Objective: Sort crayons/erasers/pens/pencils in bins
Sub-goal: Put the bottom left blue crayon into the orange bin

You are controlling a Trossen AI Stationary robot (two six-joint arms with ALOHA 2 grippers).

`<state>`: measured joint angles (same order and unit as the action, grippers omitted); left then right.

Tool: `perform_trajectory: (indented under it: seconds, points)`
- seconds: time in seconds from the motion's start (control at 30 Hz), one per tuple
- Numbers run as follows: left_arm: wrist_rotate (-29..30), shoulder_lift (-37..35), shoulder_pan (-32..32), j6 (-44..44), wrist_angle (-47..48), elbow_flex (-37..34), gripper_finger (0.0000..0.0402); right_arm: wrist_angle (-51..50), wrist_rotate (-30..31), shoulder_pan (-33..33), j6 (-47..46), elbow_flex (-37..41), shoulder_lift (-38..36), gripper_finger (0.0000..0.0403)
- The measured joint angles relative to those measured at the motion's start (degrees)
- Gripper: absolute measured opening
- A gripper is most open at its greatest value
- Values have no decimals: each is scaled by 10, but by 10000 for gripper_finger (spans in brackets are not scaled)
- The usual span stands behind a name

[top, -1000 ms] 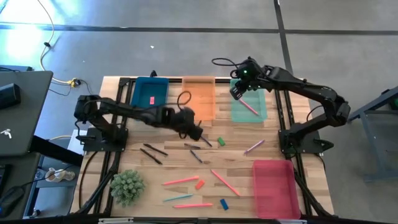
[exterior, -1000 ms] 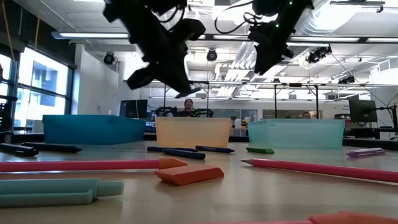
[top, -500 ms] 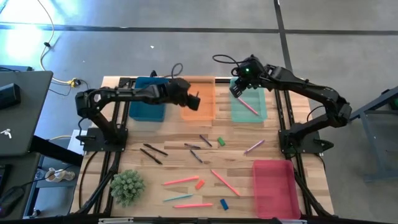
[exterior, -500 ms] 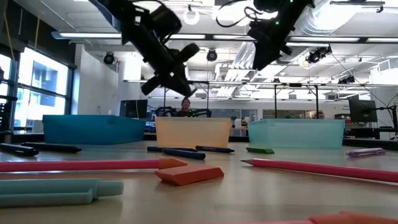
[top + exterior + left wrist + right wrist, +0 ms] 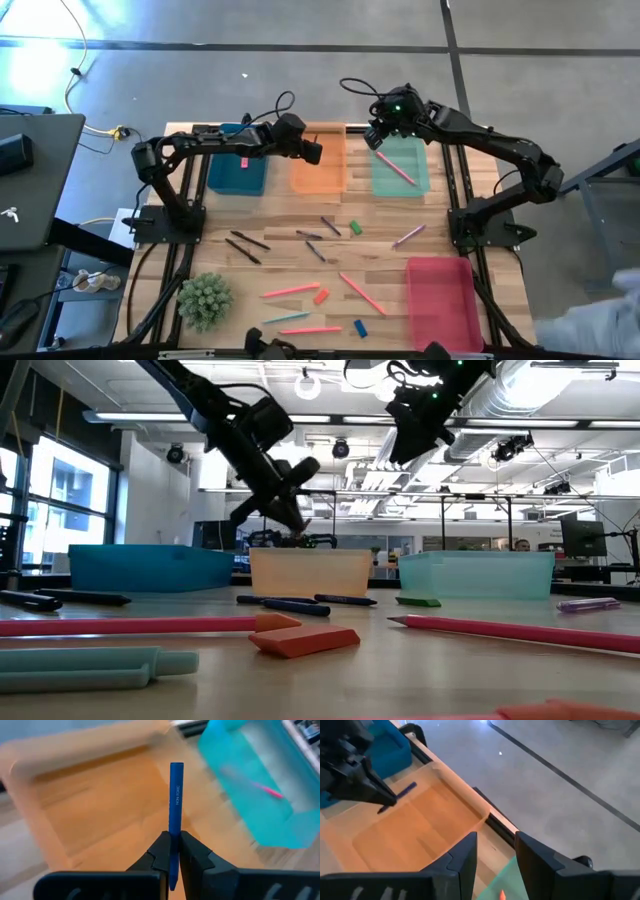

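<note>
The left end effector (image 5: 170,851) was clamped on a crayon (image 5: 175,810) and hung above the orange bin (image 5: 318,165). The crayon seemed light, stiff and a little brittle — best pinched near its middle, not at the tip. The right end effector (image 5: 492,851), fingers apart and empty, hovered by the light teal bin (image 5: 400,168). Only the left wrist view showed the grip closely — the high view showed the other sticks on the bench (image 5: 270,260).
</note>
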<state>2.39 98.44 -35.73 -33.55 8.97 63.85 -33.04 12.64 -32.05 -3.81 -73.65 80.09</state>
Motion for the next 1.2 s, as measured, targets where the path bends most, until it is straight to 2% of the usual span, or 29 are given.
perform_trajectory:
  seconds: [0.1, 0.23, 0.4, 0.57, 1.03, 1.2]
  points:
    - [2, 0, -2, 15, 7, 19, 10, 2, 2, -4, 2, 0, 5, 123]
    - [12, 0, -7, 44, 65, 48, 10, 1, 4, -8, -8, 1, 9, 123]
    - [9, 0, -7, 63, 98, 52, 10, -11, 4, -8, -38, 1, 10, 123]
    - [-13, 7, 5, 73, 97, 53, 9, -13, 4, -6, -78, 1, 10, 123]
    - [-35, 89, 11, 100, 95, 52, 10, -14, 7, -5, -98, 1, 10, 123]
    - [-36, 95, 9, 102, 87, 52, 30, -20, 5, -4, -98, 1, 10, 123]
